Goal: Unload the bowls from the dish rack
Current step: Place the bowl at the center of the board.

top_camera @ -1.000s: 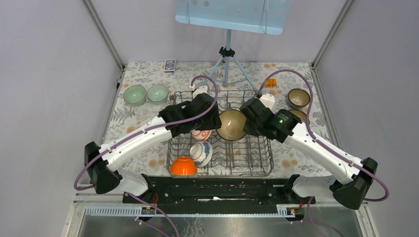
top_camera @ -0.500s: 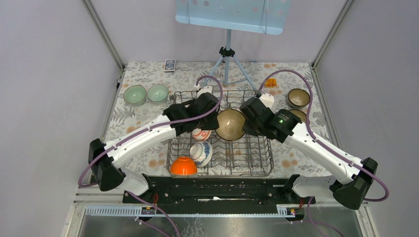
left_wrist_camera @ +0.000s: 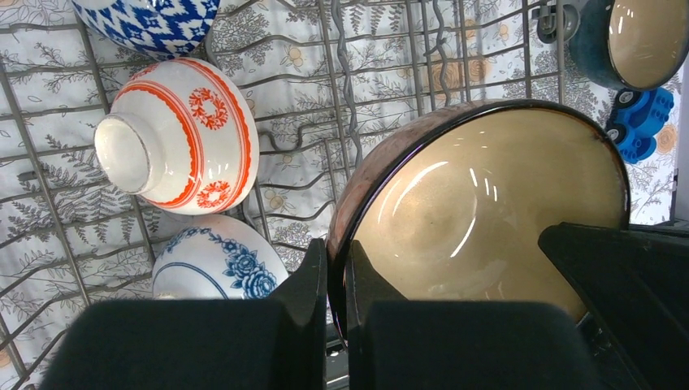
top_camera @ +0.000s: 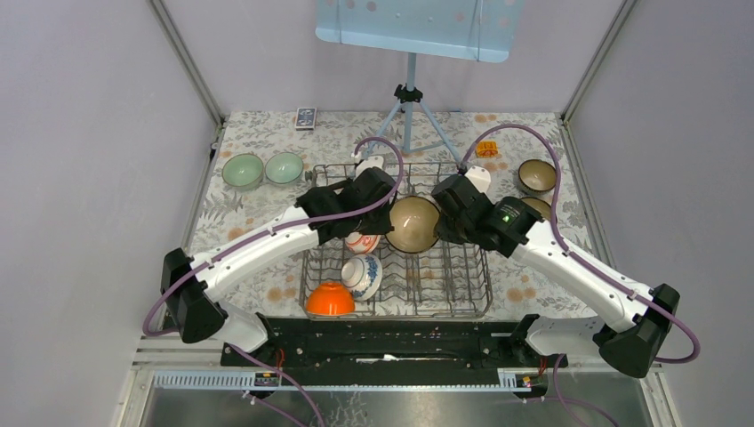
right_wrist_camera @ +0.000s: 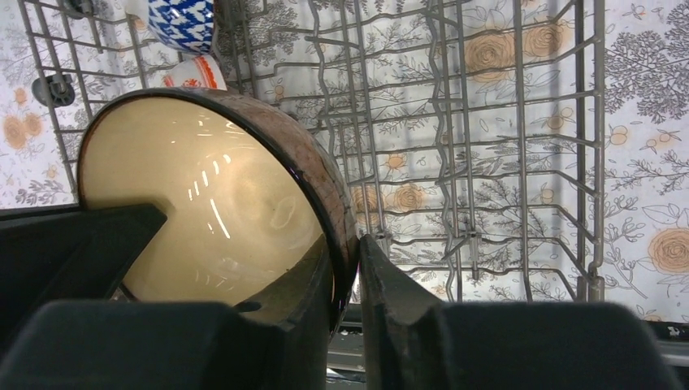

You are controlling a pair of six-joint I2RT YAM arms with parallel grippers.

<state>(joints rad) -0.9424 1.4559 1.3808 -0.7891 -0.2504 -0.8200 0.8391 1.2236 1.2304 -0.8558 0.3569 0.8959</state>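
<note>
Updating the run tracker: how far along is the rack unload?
Done: two green bowls and two small brown bowls sit on the table, outside the dish rack. In hand: left gripper and right gripper both clamp the rim of the big brown bowl. Left in the rack: red-and-white bowl, two blue-and-white bowls, orange bowl.

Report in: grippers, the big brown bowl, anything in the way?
Both shut on rim of brown bowl: left gripper one side, right gripper the other. Bowl tilted over rack. Nearby: red bowl, not touching.

A lab test cell: bare grey walls point(top_camera: 89, 133), aluminium frame posts point(top_camera: 186, 62), a tripod point(top_camera: 409, 114).
</note>
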